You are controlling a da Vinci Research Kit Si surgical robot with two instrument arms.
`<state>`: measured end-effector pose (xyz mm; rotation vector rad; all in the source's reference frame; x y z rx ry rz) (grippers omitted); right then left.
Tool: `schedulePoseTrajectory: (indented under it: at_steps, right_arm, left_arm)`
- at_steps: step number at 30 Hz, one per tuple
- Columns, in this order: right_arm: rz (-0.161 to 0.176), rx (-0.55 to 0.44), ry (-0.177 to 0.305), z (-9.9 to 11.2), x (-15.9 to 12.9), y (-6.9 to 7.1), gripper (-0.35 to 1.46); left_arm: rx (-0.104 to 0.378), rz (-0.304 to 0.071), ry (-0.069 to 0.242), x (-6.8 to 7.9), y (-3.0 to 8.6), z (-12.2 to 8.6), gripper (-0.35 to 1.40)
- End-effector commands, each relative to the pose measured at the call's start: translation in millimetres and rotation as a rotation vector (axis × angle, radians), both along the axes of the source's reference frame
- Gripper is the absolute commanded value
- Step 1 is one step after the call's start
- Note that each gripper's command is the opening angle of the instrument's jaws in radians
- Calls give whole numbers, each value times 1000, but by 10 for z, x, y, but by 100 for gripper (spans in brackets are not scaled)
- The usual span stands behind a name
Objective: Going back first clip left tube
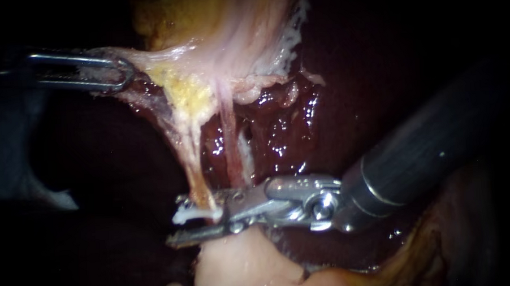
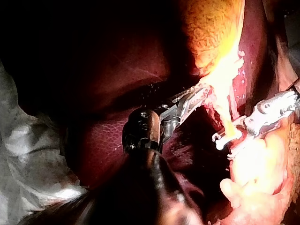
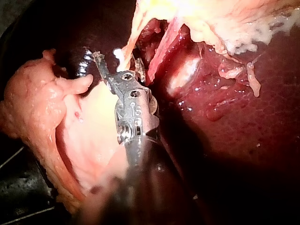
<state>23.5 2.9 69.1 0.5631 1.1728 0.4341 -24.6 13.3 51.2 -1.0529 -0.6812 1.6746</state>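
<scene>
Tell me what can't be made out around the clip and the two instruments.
Endoscope view: whether the white clip fully encircles the left tube; its far side is out of view.
Left wrist view: the tissue where the left instrument grips; glare washes it out.
Right wrist view: most of the clip, behind the right instrument's open end effector.

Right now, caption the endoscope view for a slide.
Left instrument grips tissue; right instrument, open, sits at a white clip on the left tube.
</scene>
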Motion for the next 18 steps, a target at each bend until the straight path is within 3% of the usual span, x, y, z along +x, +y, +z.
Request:
schedulePoseTrajectory:
  at_steps: [1, 7, 10, 18]
  right_arm:
    - [-2, -19, 2, -3, -4, 2, 50]
    - [-3, -90, 2, -16, -38, 11, 50]
    - [-18, -147, 12, -24, -63, 15, 50]
    - [-19, -193, 9, -47, -133, 36, 50]
  left_arm:
    - [0, 1, -1, 0, 0, 0, -35]
    - [0, 1, -1, 2, 0, -1, -35]
    - [0, 1, -1, 2, 0, -1, -35]
    - [0, 2, -2, 2, 0, -1, -35]
